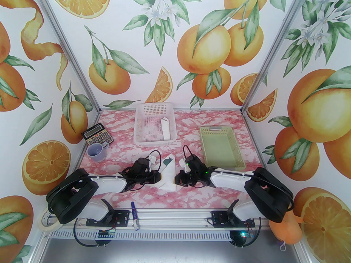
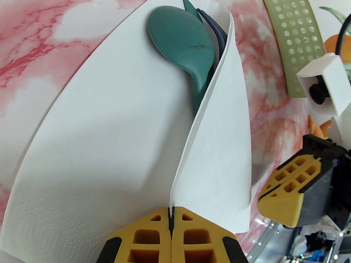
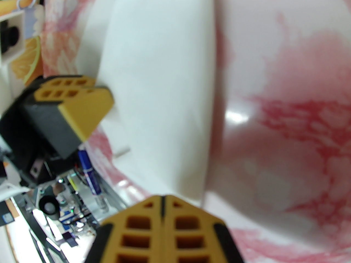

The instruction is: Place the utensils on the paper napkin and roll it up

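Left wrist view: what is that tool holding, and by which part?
The left tool is shut on the paper napkin, pinching the near end of its folded-over edge; the utensils lie inside the fold.

One paper napkin [image 2: 96, 136]; three utensils counted in its fold: one teal spoon [image 2: 181, 42], one teal tip [image 2: 189, 5] behind it, one darker blue fork [image 2: 216, 34]; two containers: one white mesh basket [image 1: 142, 125], one pale green tray [image 1: 219, 146]; one white strip [image 1: 165, 129] in the basket; one calculator [image 1: 98, 138]; one mug [image 1: 96, 151]; one marker pen [image 1: 135, 215]; one tape roll [image 1: 46, 223]; two grippers: one left gripper [image 2: 171, 215], one right gripper [image 3: 163, 199].
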Action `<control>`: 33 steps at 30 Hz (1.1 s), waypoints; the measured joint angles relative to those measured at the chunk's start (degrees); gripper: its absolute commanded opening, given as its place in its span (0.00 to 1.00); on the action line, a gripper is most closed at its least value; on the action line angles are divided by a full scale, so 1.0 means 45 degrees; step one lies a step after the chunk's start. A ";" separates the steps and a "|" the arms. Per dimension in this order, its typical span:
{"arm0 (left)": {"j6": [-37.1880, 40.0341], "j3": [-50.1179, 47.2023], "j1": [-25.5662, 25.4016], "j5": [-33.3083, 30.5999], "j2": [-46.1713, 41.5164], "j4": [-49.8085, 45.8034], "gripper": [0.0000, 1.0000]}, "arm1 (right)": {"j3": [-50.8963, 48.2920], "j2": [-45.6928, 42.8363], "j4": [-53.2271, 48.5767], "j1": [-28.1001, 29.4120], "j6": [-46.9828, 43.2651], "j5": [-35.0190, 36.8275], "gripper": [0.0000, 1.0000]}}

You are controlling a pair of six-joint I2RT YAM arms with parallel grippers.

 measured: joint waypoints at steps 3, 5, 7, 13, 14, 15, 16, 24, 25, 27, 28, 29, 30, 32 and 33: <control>0.0000 0.0000 0.0000 0.0000 0.0000 0.0000 0.00 | -0.0010 0.0442 0.0151 0.0049 0.0000 -0.0034 0.00; 0.0005 0.0000 0.0000 0.0000 0.0000 0.0000 0.00 | -0.0024 0.0554 0.0223 0.0049 0.0000 -0.0053 0.00; 0.0005 0.0000 0.0000 0.0000 0.0000 0.0000 0.00 | -0.0068 0.0549 0.0248 0.0049 -0.0005 -0.0068 0.00; 0.0000 0.0000 0.0000 0.0000 0.0000 0.0000 0.00 | -0.0170 0.0044 -0.0418 0.0034 -0.0398 0.0087 0.00; 0.0000 0.0000 0.0000 0.0005 0.0000 -0.0005 0.00 | -0.0189 -0.0063 -0.0563 0.0029 -0.0457 0.0131 0.00; 0.0005 0.0000 0.0000 0.0000 -0.0005 -0.0005 0.00 | -0.0209 -0.0214 -0.0767 -0.0005 -0.0554 0.0141 0.00; 0.0005 0.0000 0.0000 0.0005 0.0000 0.0000 0.00 | -0.0214 -0.0350 -0.0942 -0.0044 -0.0646 0.0141 0.00; 0.0005 0.0000 0.0000 0.0010 0.0000 0.0000 0.00 | 0.0146 -0.1569 -0.1943 -0.0160 -0.1112 0.0277 0.00; 0.0000 0.0000 0.0000 0.0010 0.0000 0.0000 0.00 | 0.0296 -0.1603 -0.1885 -0.0160 -0.1117 0.0272 0.00; 0.0005 0.0000 0.0000 0.0010 0.0000 0.0005 0.00 | 0.0481 -0.1608 -0.1608 -0.0160 -0.1093 0.0272 0.00; 0.0010 0.0000 0.0000 0.0010 0.0000 0.0000 0.00 | 0.0525 -0.1593 -0.1447 -0.0160 -0.1083 0.0272 0.00; 0.0010 0.0000 0.0000 0.0015 0.0000 0.0000 0.00 | 0.0583 -0.1559 -0.1370 -0.0160 -0.1054 0.0277 0.00; 0.0005 0.0000 0.0000 0.0015 0.0000 0.0005 0.00 | 0.0651 -0.1501 -0.1243 -0.0160 -0.1044 0.0335 0.00; 0.0005 0.0000 0.0000 0.0010 0.0000 0.0000 0.00 | 0.0782 -0.1433 -0.1171 -0.0155 -0.1059 0.0622 0.01; 0.0005 0.0000 0.0000 0.0010 0.0000 0.0000 0.00 | 0.0884 -0.1428 -0.1185 -0.0151 -0.1093 0.0874 0.05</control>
